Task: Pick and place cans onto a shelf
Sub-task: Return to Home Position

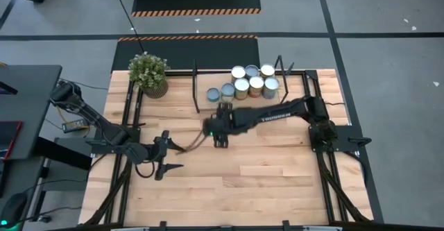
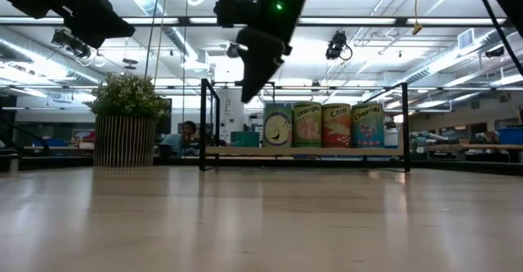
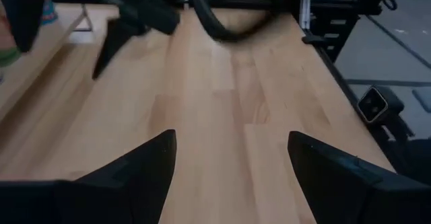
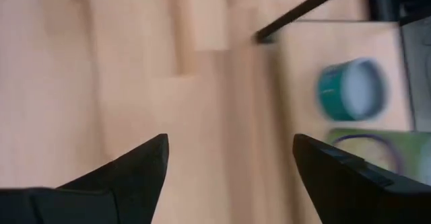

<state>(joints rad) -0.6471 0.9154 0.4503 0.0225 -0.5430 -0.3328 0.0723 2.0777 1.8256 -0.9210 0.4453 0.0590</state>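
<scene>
Several cans (image 1: 253, 82) with pale round tops stand upright in a cluster on the light-wood shelf (image 1: 291, 103), which has black posts at the table's far side. In the low view they show as a row of labelled cans (image 2: 323, 125). My right gripper (image 1: 223, 125) hangs open and empty above the table, just in front of the shelf's left part, pointing down (image 2: 249, 92). Its wrist view (image 4: 229, 157) shows a teal can (image 4: 353, 89) and a green one (image 4: 370, 150) on the shelf. My left gripper (image 1: 166, 151) is open and empty at the near left (image 3: 232, 157).
A potted green plant (image 1: 148, 73) stands at the table's far left corner, left of the shelf. A black shelf post (image 4: 303, 9) stands near my right gripper. Bare plank tabletop (image 1: 263, 168) lies between the arms and toward the near edge.
</scene>
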